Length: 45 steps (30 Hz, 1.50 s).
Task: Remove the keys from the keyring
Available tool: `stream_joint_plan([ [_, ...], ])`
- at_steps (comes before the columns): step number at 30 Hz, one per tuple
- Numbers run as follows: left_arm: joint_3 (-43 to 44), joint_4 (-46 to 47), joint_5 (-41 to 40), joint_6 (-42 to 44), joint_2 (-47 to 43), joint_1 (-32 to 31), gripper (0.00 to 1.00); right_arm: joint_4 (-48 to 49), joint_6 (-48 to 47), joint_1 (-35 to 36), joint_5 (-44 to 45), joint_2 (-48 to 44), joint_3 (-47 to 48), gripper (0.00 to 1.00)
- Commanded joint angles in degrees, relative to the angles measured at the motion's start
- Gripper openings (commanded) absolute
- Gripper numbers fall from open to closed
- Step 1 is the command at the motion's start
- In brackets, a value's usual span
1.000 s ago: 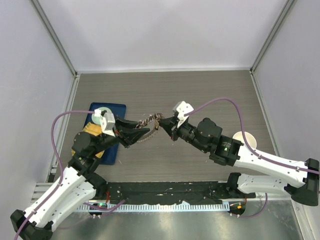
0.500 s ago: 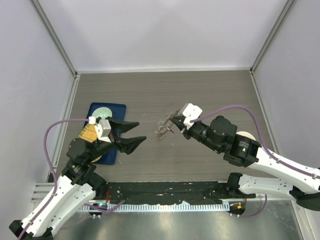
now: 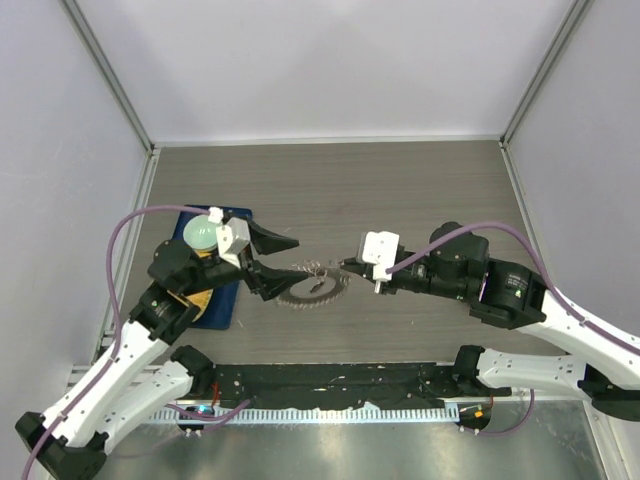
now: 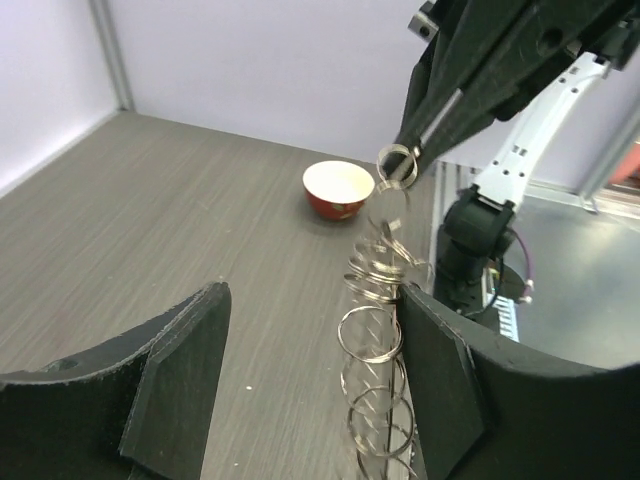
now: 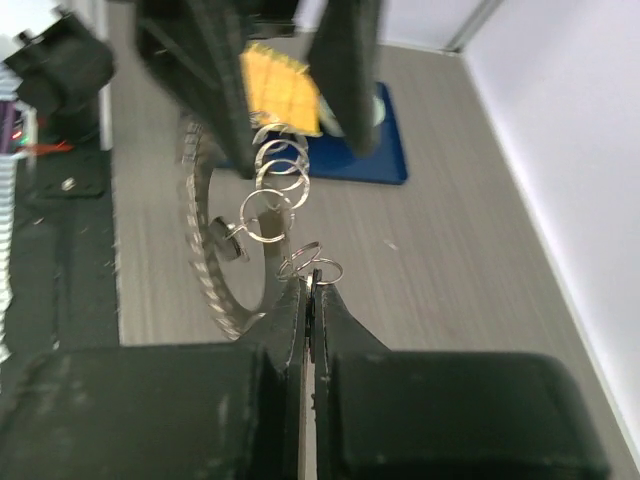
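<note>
table (image 3: 400, 180): keyring (image 3: 300, 300) hangs in the air, centre, between both arms. left gripper (image 3: 288, 268) has jaws wide, straddling a chain of small silver rings (image 4: 372, 272) running up off it. right gripper (image 5: 312, 285) is pinched tight on the chain's top ring.

Keyring (image 3: 305, 302): dull, grey-brown toothed metal. Rings (image 4: 378, 275): thin, glossy silver wire. Desk (image 3: 400, 190): matt, smooth grey wood grain.
</note>
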Motion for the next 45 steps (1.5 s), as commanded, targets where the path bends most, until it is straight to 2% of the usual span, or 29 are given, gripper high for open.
stream_joint_plan([
  [1,4.57,2.61,10.74,0.5,3.54,-0.06,0.71,-3.39,-1.9,0.15,-10.66,-0.17,2.51,0.01],
  [8,5.28,5.51,20.24,-1.78,5.13,-0.06,0.72,-4.79,-4.71,0.15,-13.65,0.0,2.07,0.01],
  [26,6.25,11.76,24.03,-7.94,13.65,-0.06,0.68,-6.64,-10.51,0.15,-15.41,2.2,4.26,0.01],
  [31,6.25,7.36,24.47,-6.0,13.66,-0.06,0.66,-6.64,-11.92,0.15,-15.41,2.72,5.14,0.01],
  [45,3.87,13.95,24.73,-10.49,15.33,-0.41,0.62,-5.68,-14.82,0.15,-15.23,4.31,6.11,0.01],
])
